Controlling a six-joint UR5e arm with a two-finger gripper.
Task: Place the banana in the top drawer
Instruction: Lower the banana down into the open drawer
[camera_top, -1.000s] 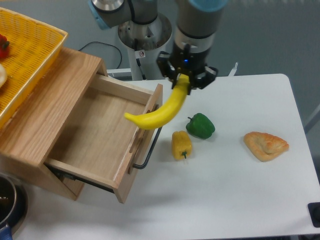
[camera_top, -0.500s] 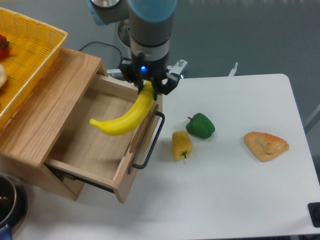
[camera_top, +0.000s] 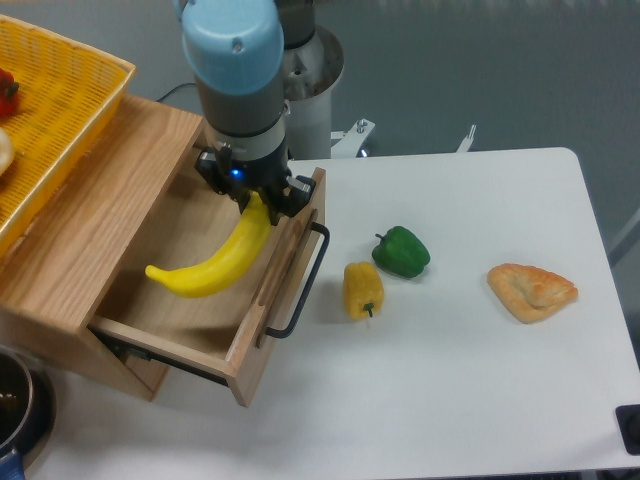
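The long, curved, glossy all-yellow banana hangs in the air over the open cavity of the shallow light-wood top drawer, its upper end pinched and its lower tip pointing down and toward the drawer's left side. A shadow on the drawer floor beneath it suggests it is not yet resting on the wood. The black two-finger gripper is closed on the banana's stem end, fingers tight against the fruit, with the arm's grey and blue wrist directly above.

The drawer is pulled well out of the light-wood cabinet, and its black metal bar handle juts toward the table. On the white table just beside the handle lie a short yellow bell pepper and a green bell pepper, with a golden pastry turnover well apart to the right. A yellow woven basket sits on top of the cabinet.

This looks like the end of the carry: the next move would be lowering until the banana lies inside, clear of the front wall, then opening the fingers.
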